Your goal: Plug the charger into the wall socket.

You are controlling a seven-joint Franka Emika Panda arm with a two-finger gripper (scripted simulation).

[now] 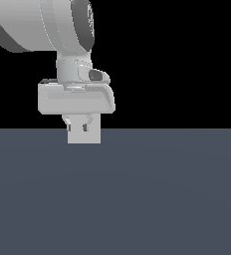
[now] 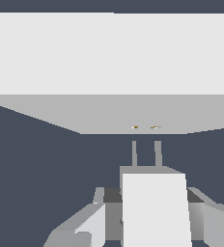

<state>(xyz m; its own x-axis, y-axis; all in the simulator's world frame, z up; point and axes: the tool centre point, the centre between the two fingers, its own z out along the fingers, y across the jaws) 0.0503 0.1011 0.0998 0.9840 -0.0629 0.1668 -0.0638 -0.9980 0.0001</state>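
Charger (image 2: 155,212) sits between my gripper's (image 2: 147,217) fingers (image 2: 92,224), which are closed against its sides. Its two prongs (image 2: 157,153) point at the wall socket (image 2: 109,72) and stop just short of its face. I see two small orange marks (image 2: 154,127) on the socket, directly ahead of the prongs. From the exterior view, a pale block (image 1: 84,133) hangs under the gripper (image 1: 84,127), above the dark floor (image 1: 137,199); I cannot tell whether it is charger or socket.

- The arm (image 1: 43,25) reaches in from the exterior view's upper left, wrist pointing straight down.
- The end effector (image 1: 83,127) hangs low, its fingers (image 2: 92,224) closed on the charger (image 2: 155,207).
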